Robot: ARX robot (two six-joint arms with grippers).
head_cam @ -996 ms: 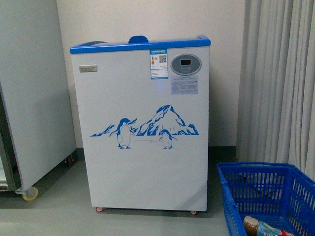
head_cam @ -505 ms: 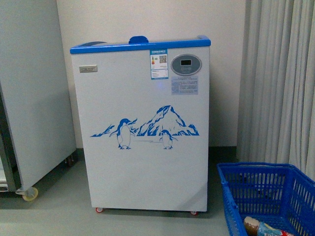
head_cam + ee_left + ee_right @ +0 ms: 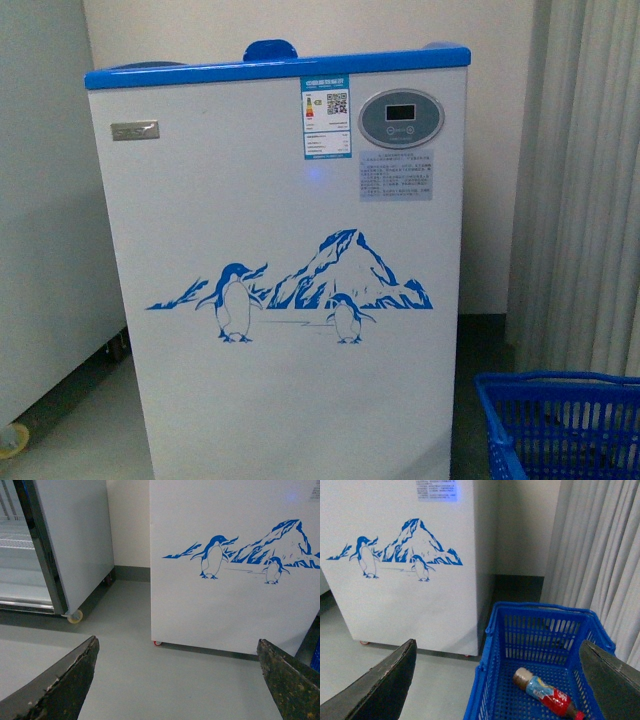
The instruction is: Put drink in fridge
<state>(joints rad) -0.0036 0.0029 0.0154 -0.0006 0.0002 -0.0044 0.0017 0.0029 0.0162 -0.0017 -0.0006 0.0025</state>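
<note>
You can read no word or number outright. On the fridge [image 3: 280,400] front, under its top rim, an energy label [image 3: 327,117] carries a QR code [image 3: 337,103] and print too fine to read. At the fridge's upper left corner, the grey nameplate [image 3: 135,130] blurs. The oval display panel [image 3: 401,118] and notice sticker [image 3: 396,174] beneath it stay illegible, as does the bottle [image 3: 546,692] label.

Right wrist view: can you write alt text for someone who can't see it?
A drink bottle with a red-and-blue label lies on its side in a blue plastic basket on the grey floor. Next to the basket stands the white fridge with its penguin decal, and pale curtains hang nearby. The open fingers frame the view.
</note>
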